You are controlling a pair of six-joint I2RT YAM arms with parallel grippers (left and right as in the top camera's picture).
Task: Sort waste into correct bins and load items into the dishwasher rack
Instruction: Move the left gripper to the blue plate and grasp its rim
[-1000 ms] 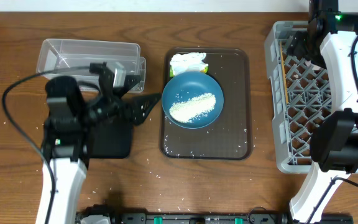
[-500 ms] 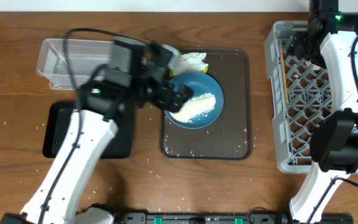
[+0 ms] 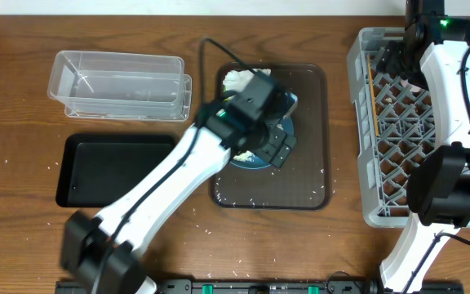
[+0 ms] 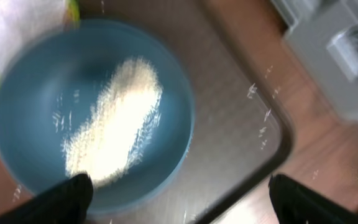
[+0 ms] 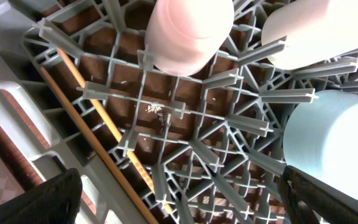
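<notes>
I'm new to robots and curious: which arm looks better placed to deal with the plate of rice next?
Left. The left gripper, open, hovers right over the plate of rice on the tray; the right gripper is away over the rack.

Lit brightly and evenly from above in the overhead view; only faint, short shadows beside the clear tub (image 3: 121,84) and the rack (image 3: 365,65); sharp across the wooden surface (image 3: 15,98). Heavily motion-blurred in the left wrist view; rice (image 4: 114,124) and napkin (image 4: 11,25) washed out to near white; blue plate (image 4: 36,93) soft-edged. Crisp on the rack lattice in the right wrist view; slightly soft on the near pink cup (image 5: 188,31); dim in the lower corners.
</notes>
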